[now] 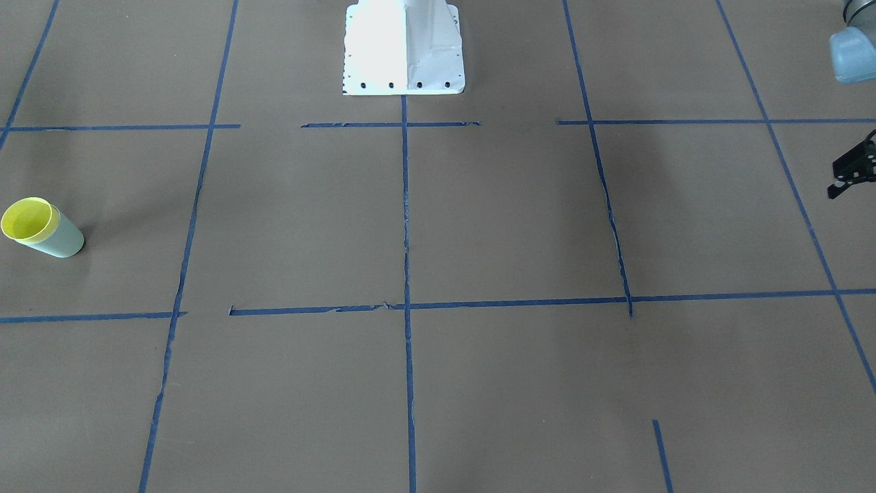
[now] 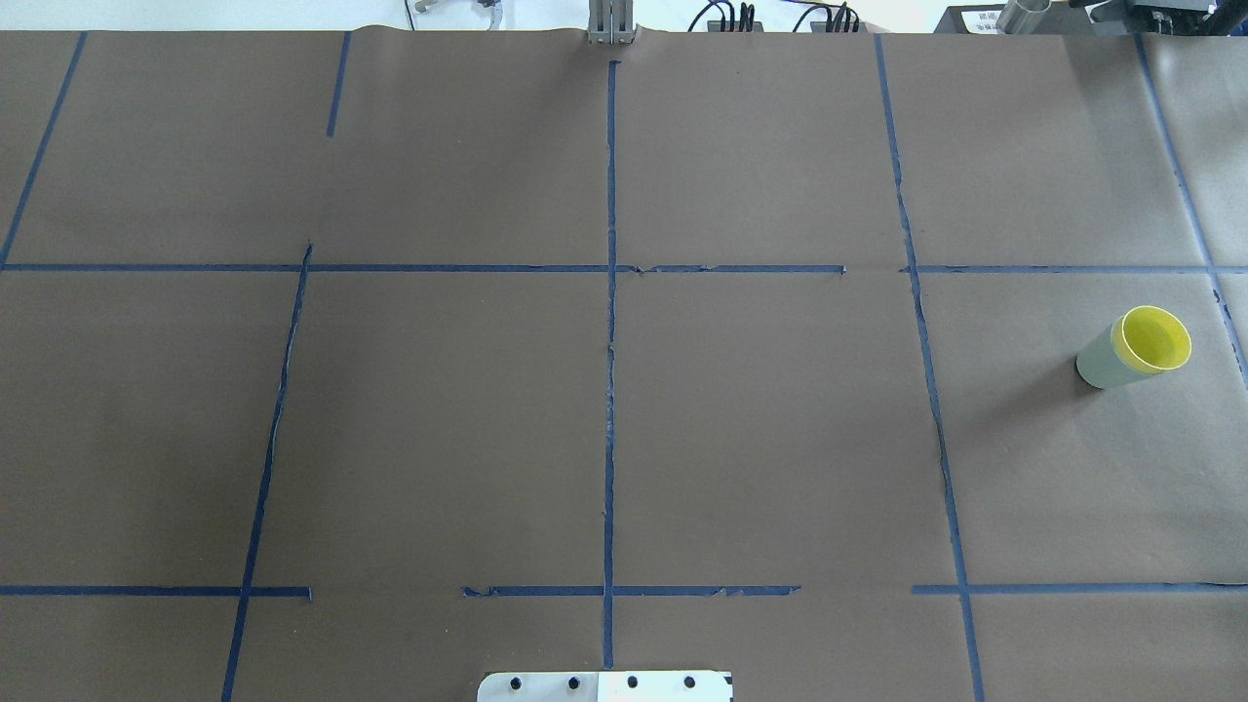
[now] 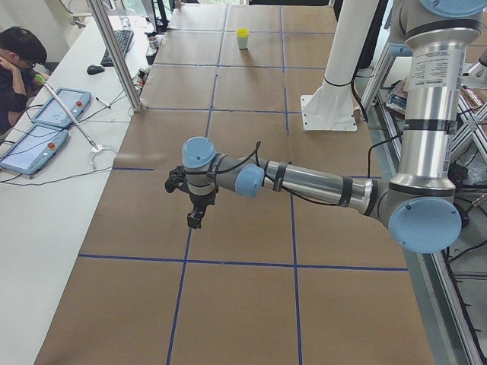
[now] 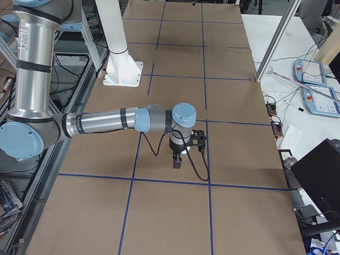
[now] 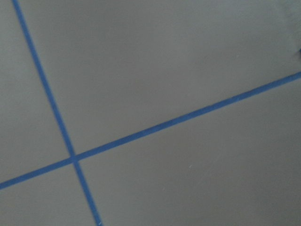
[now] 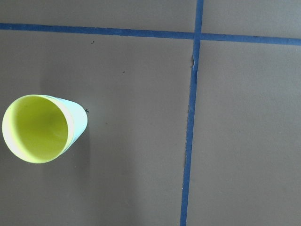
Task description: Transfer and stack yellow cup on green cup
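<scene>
The yellow cup (image 2: 1155, 341) sits nested inside the green cup (image 2: 1100, 363), and the pair stands upright at the table's right side. The pair shows at the left edge of the front view, yellow cup (image 1: 27, 220) in green cup (image 1: 63, 239). In the right wrist view the yellow cup (image 6: 35, 134) and green cup (image 6: 81, 121) lie at the left, below the camera. My right gripper (image 4: 178, 161) hangs above the table, empty, apart from the cups. My left gripper (image 3: 195, 219) hovers over bare table at the far left end, empty. I cannot tell whether either is open or shut.
The white robot base plate (image 2: 604, 686) is at the near middle edge. Blue tape lines (image 2: 610, 341) divide the brown table into squares. A person (image 3: 17, 65) sits at a side desk with tablets (image 3: 38, 141). A metal post (image 3: 114, 53) stands at the table's edge.
</scene>
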